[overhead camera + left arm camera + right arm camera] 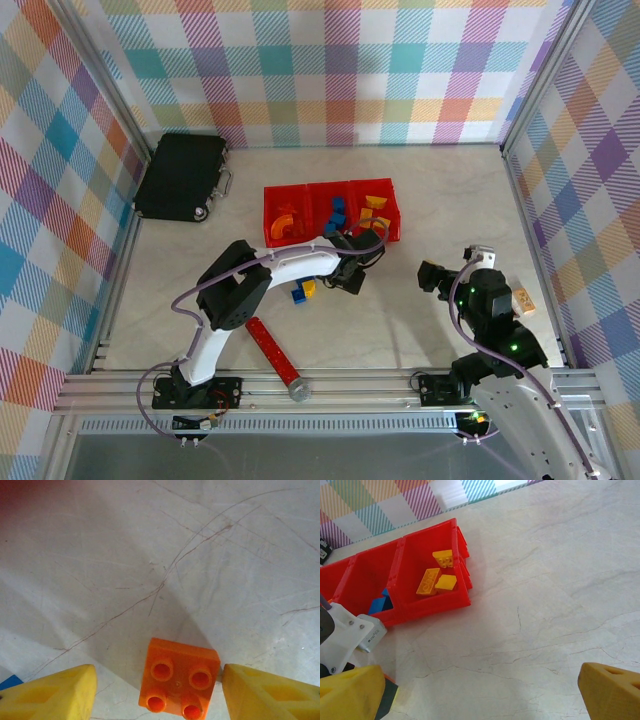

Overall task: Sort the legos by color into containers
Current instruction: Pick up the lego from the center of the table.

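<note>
**Position.** The orange brick is lying flat on the table, four studs up, just in front of the containers. The left gripper is straddling it with jaws partly open. One yellow finger is standing clear of the brick with bare table between, and the other is sitting just beside the brick's far corner. Nothing is being gripped yet. The right gripper is hanging with jaws spread wide and holding nothing, well apart from the bins.

**Handling.** In my judgement the brick is light, rigid and smooth-walled, so it is not going to deform, but it may skate or twist if the pads meet it unevenly. It is lying slightly turned against the finger line. The hold should go across two opposite flat side walls, low and centred, not on the studs or a corner.

**Views compared.** The left wrist camera is giving the stud face and the gap at each finger. From above, the arm's own wrist is covering that spot. The overhead camera is instead giving the layout, with an orange arch in the left bin and loose blue and yellow bricks nearby. The right wrist camera is looking into the red bin with yellow bricks.
</note>
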Tool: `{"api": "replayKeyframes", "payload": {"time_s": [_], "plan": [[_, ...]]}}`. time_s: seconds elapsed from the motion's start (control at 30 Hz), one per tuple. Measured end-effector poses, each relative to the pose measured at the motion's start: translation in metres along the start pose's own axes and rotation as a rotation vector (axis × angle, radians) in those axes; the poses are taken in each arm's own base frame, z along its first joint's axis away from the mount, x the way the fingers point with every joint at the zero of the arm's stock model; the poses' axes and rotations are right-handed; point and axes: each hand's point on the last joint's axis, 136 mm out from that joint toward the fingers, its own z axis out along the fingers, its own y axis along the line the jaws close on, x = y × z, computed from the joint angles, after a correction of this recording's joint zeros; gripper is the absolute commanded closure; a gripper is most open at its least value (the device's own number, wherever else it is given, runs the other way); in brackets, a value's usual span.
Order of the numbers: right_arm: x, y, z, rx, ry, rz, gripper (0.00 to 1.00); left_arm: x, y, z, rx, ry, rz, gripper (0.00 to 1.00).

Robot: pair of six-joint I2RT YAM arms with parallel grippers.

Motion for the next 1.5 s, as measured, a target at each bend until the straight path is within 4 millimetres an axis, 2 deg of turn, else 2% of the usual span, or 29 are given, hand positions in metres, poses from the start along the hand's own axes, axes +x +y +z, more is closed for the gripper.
{"api": "replayKeyframes", "payload": {"time_s": [0.33,0.77,0.97,1.13,1.2,1.3,1.5], "plan": [[0.001,-0.003,0.002,0.021,0.004,-0.002,0.01,-0.001,-0.007,0.002,0.045,0.019,0.013,0.56],[0.003,-0.005,0.004,0.033,0.017,-0.005,0.01,-0.001,-0.011,0.003,0.086,0.066,0.003,0.75],[0.003,-0.005,0.004,0.036,0.016,-0.006,0.01,-0.002,-0.010,0.002,0.087,0.063,0.001,0.76],[0.003,-0.006,0.005,0.041,0.019,-0.007,0.01,-0.006,0.003,0.001,0.053,0.054,-0.013,0.77],[0.003,-0.007,0.005,0.045,0.018,-0.007,0.01,-0.008,0.012,-0.005,0.033,0.050,-0.022,0.78],[0.003,-0.007,0.005,0.046,0.018,-0.007,0.01,-0.015,0.028,-0.025,0.013,0.019,-0.044,0.79],[0.005,-0.007,0.006,0.049,0.027,-0.008,0.01,-0.044,0.070,-0.084,0.025,-0.106,-0.141,0.75]]}}
